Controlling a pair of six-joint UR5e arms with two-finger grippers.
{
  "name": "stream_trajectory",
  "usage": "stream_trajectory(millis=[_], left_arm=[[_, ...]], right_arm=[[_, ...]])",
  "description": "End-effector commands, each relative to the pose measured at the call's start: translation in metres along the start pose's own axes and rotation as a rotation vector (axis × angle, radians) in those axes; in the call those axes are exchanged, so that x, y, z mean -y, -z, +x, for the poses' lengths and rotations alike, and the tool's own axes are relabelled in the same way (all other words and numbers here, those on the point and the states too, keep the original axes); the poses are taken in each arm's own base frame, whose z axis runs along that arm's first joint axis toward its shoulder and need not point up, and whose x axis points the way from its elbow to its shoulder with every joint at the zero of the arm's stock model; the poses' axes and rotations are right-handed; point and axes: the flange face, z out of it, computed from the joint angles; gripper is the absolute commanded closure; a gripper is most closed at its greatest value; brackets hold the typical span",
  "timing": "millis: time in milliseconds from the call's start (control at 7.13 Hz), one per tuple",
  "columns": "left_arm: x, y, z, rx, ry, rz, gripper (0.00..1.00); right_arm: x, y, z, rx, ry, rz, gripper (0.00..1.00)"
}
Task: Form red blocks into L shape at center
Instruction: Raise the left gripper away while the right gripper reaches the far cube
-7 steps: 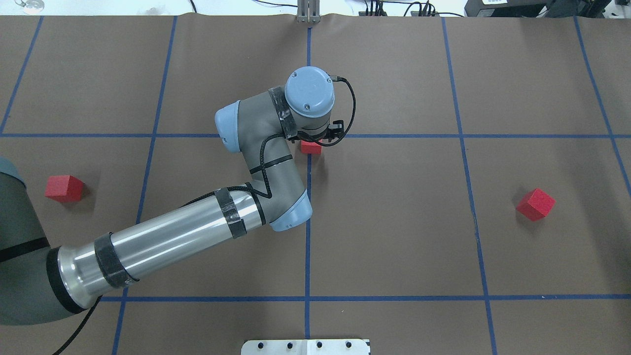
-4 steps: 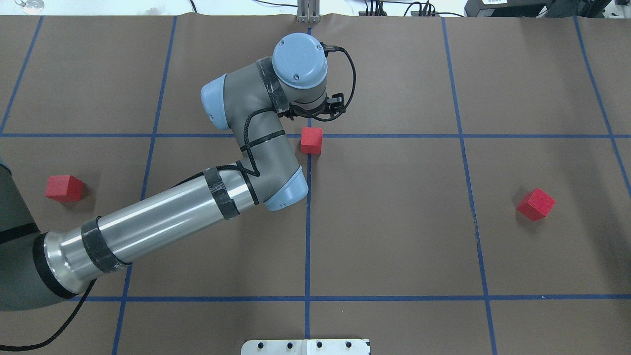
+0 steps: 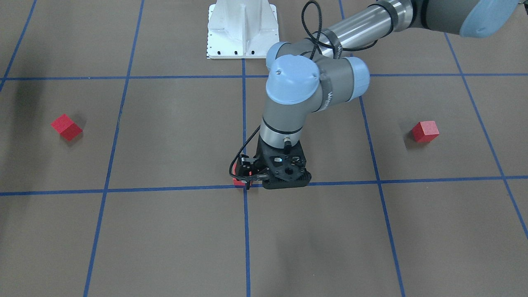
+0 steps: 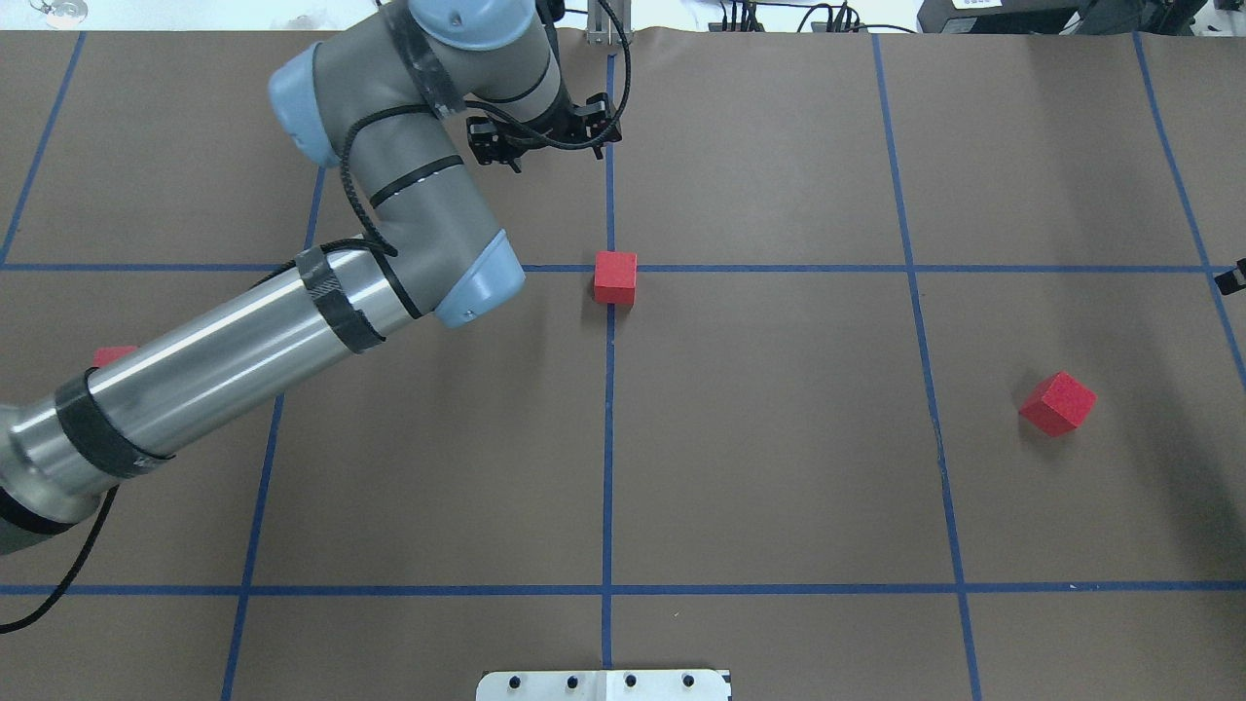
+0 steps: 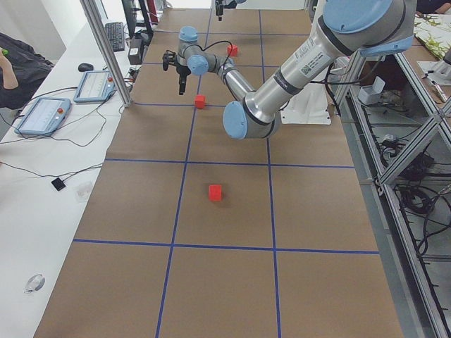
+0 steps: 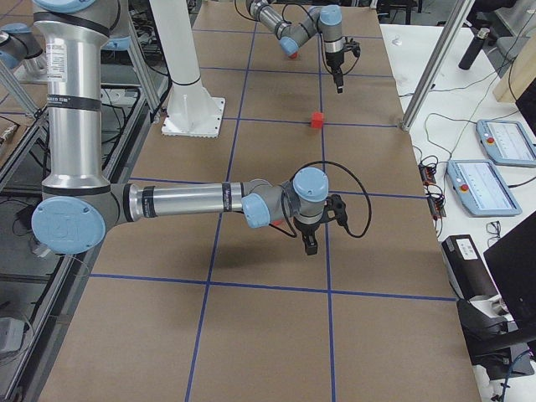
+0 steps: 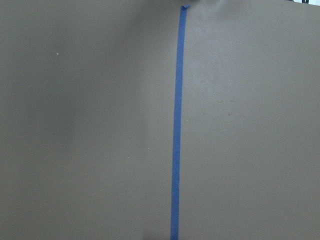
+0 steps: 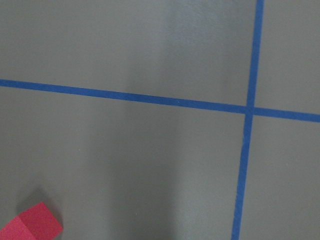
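Only illegible print (image 3: 330, 99) on L arm (image 3: 284, 111); plain red block (image 4: 615, 277).

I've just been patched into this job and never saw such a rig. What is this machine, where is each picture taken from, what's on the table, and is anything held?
It is a robot with a left arm and a right arm over a brown table marked with blue tape lines. One picture looks down from behind the robot, one faces it from across the table, two look along the table from its ends, and two come from the wrists. Three red blocks lie on it: one at the center crossing, one to the robot's right, one to its left. The left hand hangs near the center block without touching it; the right hand hovers over the table's right side. Neither holds a block.
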Motion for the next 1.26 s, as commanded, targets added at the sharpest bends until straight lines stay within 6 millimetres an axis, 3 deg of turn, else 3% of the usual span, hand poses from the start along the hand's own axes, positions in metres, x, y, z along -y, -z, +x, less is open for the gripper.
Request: stream_trajectory(millis=[0, 140, 280, 701, 1122], left_arm=[[0.030, 0.037, -0.090, -0.017, 0.058, 0.003, 0.00], [0.034, 0.050, -0.126, -0.014, -0.018, -0.016, 0.00], [0.028, 0.048, -0.164, 0.019, -0.068, -0.030, 0.00], [0.028, 0.045, -0.175, 0.029, -0.065, -0.030, 0.00], [0.026, 0.041, -0.182, 0.036, -0.060, -0.034, 0.00]], right_arm=[[-0.005, -0.039, -0.077, 0.084, 0.201, 0.015, 0.01], [-0.006, -0.046, -0.107, 0.102, 0.242, 0.001, 0.01], [-0.007, -0.053, -0.132, 0.111, 0.291, -0.008, 0.01], [-0.025, -0.086, -0.147, 0.063, 0.329, -0.061, 0.01], [-0.038, -0.104, -0.143, 0.042, 0.324, -0.104, 0.01]])
